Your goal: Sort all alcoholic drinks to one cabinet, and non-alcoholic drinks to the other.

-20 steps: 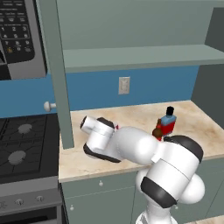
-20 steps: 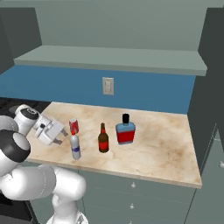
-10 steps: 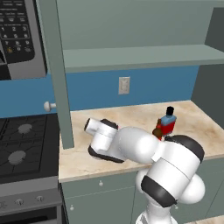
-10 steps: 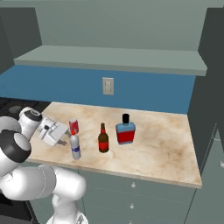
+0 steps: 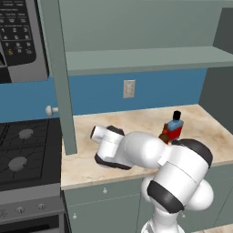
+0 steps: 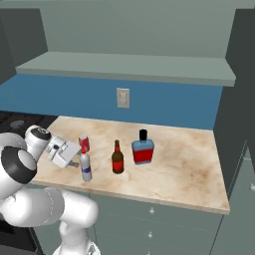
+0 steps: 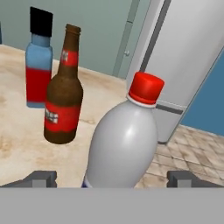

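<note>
Two spread jaws flank the white bottle; a low squeeze could topple it into the can.

The claw has come lower and closer to the white plastic bottle than a second ago, the forearm dipping toward the surface. Its fingertips now flank the bottle, seemingly without touching, though that is hard to judge.
</note>
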Available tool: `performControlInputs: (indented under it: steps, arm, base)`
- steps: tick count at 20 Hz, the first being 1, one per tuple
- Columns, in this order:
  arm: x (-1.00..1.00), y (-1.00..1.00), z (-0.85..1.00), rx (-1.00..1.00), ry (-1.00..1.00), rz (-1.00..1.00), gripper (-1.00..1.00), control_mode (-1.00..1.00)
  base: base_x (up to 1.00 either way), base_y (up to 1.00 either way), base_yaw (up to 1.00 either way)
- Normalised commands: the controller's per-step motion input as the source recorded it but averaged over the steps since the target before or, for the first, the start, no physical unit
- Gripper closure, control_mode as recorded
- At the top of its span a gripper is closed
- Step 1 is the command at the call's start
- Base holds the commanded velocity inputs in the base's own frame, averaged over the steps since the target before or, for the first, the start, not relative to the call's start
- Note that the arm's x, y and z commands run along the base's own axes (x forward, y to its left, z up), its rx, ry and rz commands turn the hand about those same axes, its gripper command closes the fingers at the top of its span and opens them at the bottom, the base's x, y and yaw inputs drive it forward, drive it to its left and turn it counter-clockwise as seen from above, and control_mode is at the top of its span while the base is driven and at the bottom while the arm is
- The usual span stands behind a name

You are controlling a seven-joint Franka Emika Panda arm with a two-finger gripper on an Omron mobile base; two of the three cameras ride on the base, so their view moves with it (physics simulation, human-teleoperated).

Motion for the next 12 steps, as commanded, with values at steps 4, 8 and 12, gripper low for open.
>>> performControlInputs:
  steps: [4,8,12]
  arm:
    - [0.0,-0.01,-0.05,-0.04,0.07,0.0,-1.0,-1.0]
    - [0.0,-0.05,-0.01,-0.05,0.06,0.0,-1.0,-1.0]
    - [0.0,-0.08,0.0,-0.05,0.04,0.0,-1.0,-1.0]
  base:
    - [0.0,0.0,0.0]
    - [0.0,0.0,0.0]
    - [0.0,0.0,0.0]
